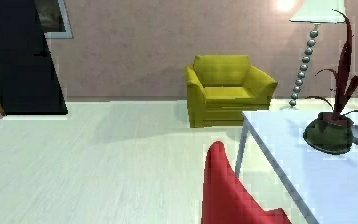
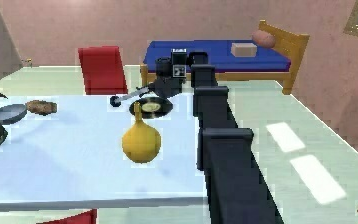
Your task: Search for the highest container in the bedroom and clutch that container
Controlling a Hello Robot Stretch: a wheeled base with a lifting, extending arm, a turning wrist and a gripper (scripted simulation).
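We are targeting the yellow gourd-shaped vase (image 2: 140,138) at the middle of the counter (image 2: 57,150), beside the arm (image 2: 225,150); the claw (image 2: 125,99) is hovering nearer the far edge, its state we cannot tell, so drawing back toward the vase's neck seems best

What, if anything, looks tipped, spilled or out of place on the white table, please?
Nothing stands out. The yellow gourd-shaped vase stands upright on the white table, the red-leaved plant in its dark round pot is upright too, and I see no spill.
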